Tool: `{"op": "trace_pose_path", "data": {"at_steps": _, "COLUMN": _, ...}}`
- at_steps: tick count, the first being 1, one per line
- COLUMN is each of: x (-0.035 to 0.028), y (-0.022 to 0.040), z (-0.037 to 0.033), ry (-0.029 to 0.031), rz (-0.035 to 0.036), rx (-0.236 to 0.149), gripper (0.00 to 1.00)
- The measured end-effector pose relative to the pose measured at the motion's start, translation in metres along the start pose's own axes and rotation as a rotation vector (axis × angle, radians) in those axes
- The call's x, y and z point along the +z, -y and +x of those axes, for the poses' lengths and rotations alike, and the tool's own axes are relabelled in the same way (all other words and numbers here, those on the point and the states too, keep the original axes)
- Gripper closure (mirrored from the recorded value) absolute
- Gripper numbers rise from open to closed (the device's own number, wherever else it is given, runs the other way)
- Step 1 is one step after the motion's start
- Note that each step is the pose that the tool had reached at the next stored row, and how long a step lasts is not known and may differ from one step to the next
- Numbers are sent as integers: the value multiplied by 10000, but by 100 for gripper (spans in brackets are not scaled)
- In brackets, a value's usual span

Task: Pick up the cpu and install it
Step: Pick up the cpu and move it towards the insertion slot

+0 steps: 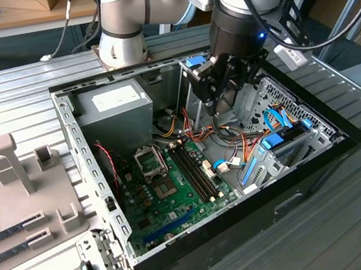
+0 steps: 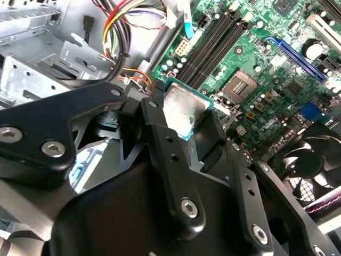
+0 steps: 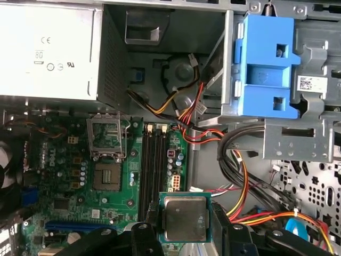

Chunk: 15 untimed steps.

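Transport step in hand: fingers [image 2: 160, 138] pinch the cpu [image 3: 185, 218] by its edges above the motherboard [image 3: 58, 186], apart from the open socket [image 3: 108, 177]; seating, by judgement, demands square alignment.

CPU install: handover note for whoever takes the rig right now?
Claw: shut on the cpu, gripped by its edges, metal lid facing both wrist views.
Position: held in the air over the open case, apart from the socket.
Done: cpu picked up. The socket looks empty, with its frame flipped open.
Left: cpu not yet seated in the socket.
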<state>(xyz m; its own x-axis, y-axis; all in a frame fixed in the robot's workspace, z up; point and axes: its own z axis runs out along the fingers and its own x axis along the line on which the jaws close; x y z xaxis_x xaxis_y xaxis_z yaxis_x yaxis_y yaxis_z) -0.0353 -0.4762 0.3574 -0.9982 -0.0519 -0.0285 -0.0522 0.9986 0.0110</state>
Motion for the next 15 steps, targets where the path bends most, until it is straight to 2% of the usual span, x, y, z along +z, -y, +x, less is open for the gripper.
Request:
{"op": "trace_pose_path", "data": {"at_steps": 8, "x": 95, "y": -6, "z": 130, "ry": 0, "rz": 0, "rx": -1, "gripper": 53}}
{"op": "trace_pose_path", "data": {"at_steps": 15, "x": 228, "y": -9, "z": 233, "ry": 1, "rz": -1, "rx": -1, "gripper": 53}}
